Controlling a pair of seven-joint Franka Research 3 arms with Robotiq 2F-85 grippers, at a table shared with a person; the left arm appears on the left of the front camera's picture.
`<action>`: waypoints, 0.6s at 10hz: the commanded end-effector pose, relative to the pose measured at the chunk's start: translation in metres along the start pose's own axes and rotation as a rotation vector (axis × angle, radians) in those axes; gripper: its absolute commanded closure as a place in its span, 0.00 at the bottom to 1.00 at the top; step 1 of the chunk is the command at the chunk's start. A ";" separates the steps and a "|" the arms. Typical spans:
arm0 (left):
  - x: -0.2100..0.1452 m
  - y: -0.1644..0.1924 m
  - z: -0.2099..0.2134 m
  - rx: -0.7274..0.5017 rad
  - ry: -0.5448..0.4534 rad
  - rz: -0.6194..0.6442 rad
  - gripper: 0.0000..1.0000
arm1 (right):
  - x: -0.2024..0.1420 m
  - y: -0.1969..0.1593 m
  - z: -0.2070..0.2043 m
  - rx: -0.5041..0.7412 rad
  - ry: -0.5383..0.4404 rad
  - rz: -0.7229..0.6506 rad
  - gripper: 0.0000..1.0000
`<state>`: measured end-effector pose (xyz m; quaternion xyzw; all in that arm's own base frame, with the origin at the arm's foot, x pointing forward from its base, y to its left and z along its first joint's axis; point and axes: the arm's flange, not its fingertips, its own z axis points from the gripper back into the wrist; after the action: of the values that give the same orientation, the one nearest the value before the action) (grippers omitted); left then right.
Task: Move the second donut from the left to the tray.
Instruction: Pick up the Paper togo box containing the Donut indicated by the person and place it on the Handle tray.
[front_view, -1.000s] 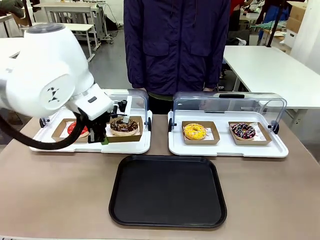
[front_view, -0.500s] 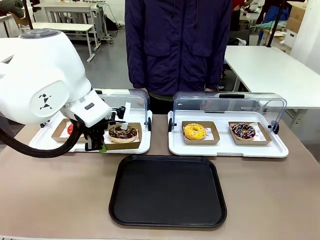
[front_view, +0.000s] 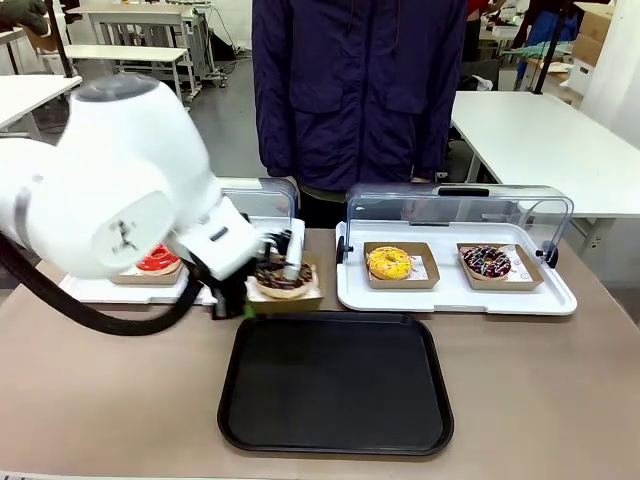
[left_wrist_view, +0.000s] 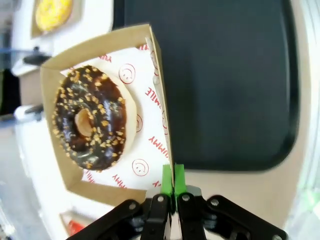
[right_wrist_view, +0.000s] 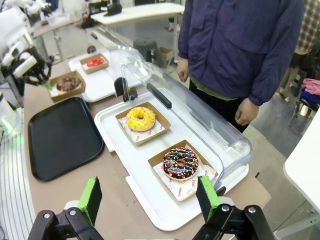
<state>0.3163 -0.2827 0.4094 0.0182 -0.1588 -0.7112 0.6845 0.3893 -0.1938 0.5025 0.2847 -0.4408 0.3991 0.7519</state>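
Note:
The second donut from the left (front_view: 283, 275), chocolate-glazed with nut bits, sits in its brown cardboard holder (front_view: 300, 297). My left gripper (front_view: 245, 306) is shut on the holder's side wall and holds it just off the black tray's (front_view: 335, 385) far left corner. In the left wrist view the green pads (left_wrist_view: 173, 181) pinch the holder's wall (left_wrist_view: 161, 95), with the donut (left_wrist_view: 90, 118) to the left and the tray (left_wrist_view: 225, 75) to the right. My right gripper (right_wrist_view: 149, 200) stands open short of the right display tray, holding nothing. The right wrist view also shows the donut (right_wrist_view: 67, 83) and the tray (right_wrist_view: 62, 135).
A red-glazed donut (front_view: 158, 260) stays on the left white display tray (front_view: 100, 291). The right display tray (front_view: 455, 297), its clear lid raised, holds a yellow donut (front_view: 390, 263) and a sprinkled donut (front_view: 487, 262). A person (front_view: 350, 90) stands at the far side, both hands (right_wrist_view: 245, 112) hanging.
My left arm has carried the holder with the nut donut off the left display tray, rightward and nearer, to the black tray's far edge. The red donut is now uncovered.

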 end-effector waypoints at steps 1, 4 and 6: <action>0.028 -0.020 -0.021 0.039 -0.015 0.019 0.98 | 0.002 -0.001 0.000 -0.001 -0.017 0.011 0.00; 0.059 -0.046 -0.040 0.009 0.025 0.052 0.98 | 0.002 -0.001 0.000 -0.001 -0.017 0.011 0.00; 0.059 -0.055 -0.052 -0.012 0.026 0.048 0.98 | 0.002 -0.001 0.000 -0.001 -0.017 0.011 0.00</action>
<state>0.2718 -0.3460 0.3583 0.0138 -0.1409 -0.6988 0.7012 0.3893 -0.1938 0.5025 0.2847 -0.4408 0.3991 0.7519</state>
